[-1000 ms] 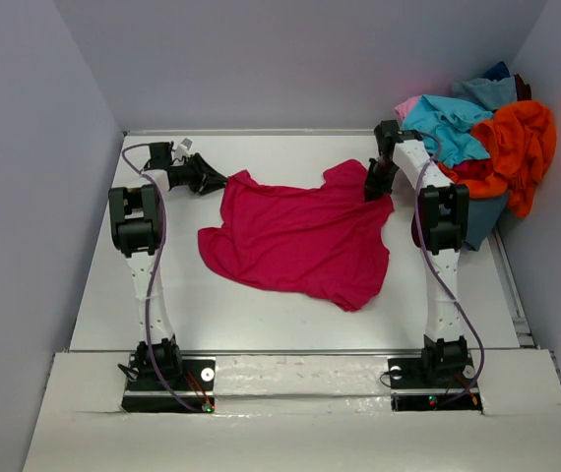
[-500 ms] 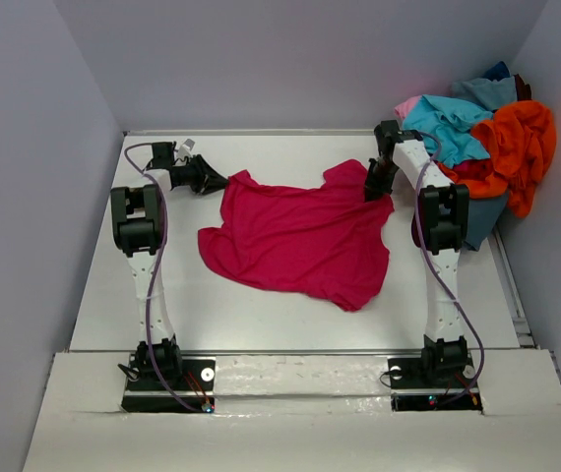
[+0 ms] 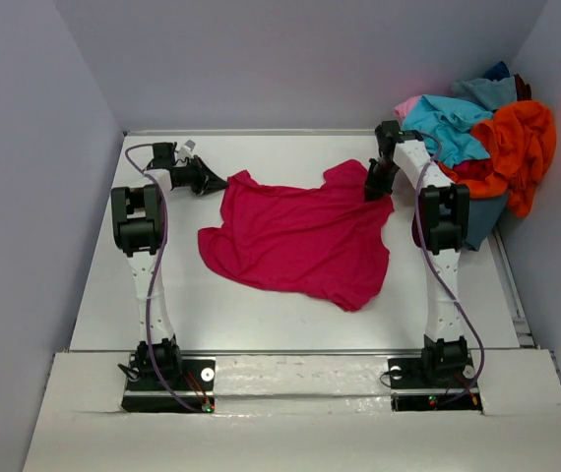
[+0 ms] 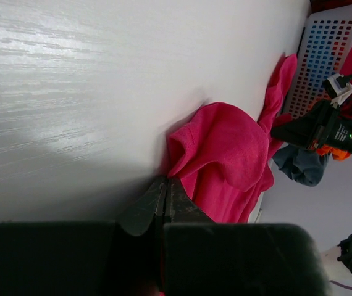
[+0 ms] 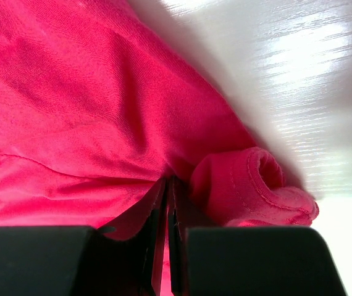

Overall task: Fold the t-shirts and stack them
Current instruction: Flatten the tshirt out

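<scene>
Crimson t-shirt (image 3: 300, 241): one, spread rumpled on the table (image 3: 261, 324), between the arms. Right gripper (image 3: 375, 193): closed, pinching the shirt's far right corner. Left gripper (image 3: 218, 182): fingers pressed together at the far left corner; cloth caught or not, cannot tell. Heap of t-shirts (image 3: 487, 138), orange, turquoise, pink, blue: far right

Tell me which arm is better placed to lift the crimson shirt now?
Right, probably: the right fingers are shut well inside the crimson shirt; the left fingers meet only its edge, grip uncertain.
</scene>
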{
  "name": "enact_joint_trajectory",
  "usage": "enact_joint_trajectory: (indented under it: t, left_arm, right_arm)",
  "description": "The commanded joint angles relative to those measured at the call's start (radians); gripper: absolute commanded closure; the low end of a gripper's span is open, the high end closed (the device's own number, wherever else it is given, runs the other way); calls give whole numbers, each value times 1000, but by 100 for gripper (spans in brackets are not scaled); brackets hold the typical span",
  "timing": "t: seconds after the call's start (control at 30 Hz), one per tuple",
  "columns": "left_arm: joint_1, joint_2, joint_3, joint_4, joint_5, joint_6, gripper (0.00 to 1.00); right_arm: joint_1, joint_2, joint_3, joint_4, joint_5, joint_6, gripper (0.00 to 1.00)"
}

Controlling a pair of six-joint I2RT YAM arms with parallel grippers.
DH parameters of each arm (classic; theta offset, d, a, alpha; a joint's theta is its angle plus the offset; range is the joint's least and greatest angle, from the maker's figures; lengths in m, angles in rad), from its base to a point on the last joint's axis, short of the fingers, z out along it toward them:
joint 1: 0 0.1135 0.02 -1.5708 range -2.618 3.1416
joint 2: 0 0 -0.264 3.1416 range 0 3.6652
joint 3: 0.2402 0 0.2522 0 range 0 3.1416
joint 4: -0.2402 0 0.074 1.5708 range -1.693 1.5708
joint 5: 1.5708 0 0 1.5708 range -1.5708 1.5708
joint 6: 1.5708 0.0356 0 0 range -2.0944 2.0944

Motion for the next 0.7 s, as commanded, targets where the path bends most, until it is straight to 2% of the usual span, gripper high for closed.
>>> enact_joint_trajectory:
  t: [0.0,0.23,0.67]
  left_arm:
    - [-7,-30,14,-94,-130,76,94]
    - [4,-81,49,-126,-216,88,94]
    - [44,-133,86,-177,-271,102,94]
  right_arm:
    - [-6,-20,-20,-7,15,-10,89]
    - [-6,-17,-22,-2,3,-12,89]
    - [-6,-3,-23,10,-13,-9,89]
